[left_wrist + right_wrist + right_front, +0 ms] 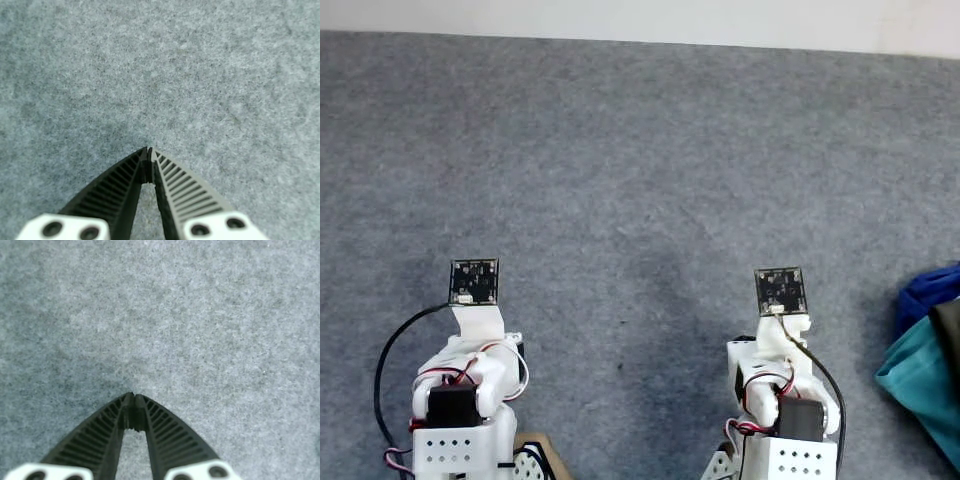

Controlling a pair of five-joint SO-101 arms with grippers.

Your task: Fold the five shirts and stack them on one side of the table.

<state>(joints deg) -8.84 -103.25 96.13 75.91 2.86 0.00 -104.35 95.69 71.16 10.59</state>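
Broadly, a grey felt counter [640, 180] runs across the high view to a pale strip at its far edge. At its right edge lies a loose heap of shirts [925, 370], unfolded: a teal shirt [915, 385] nearest, a blue shirt [930, 288] farther back, and a dark piece between them, too little showing to tell more. Two white arms sit side by side at the near edge, well apart. One arm [785, 400] is near the heap, the other arm [465, 390] far from it, each with a small black square board at its front. The left tool [148, 152] hangs over bare felt, its ribbed black fingers [125, 182] together at the tips with nothing between them. The right tool [134, 396] is over bare felt too, tips likewise pressed together and holding nothing
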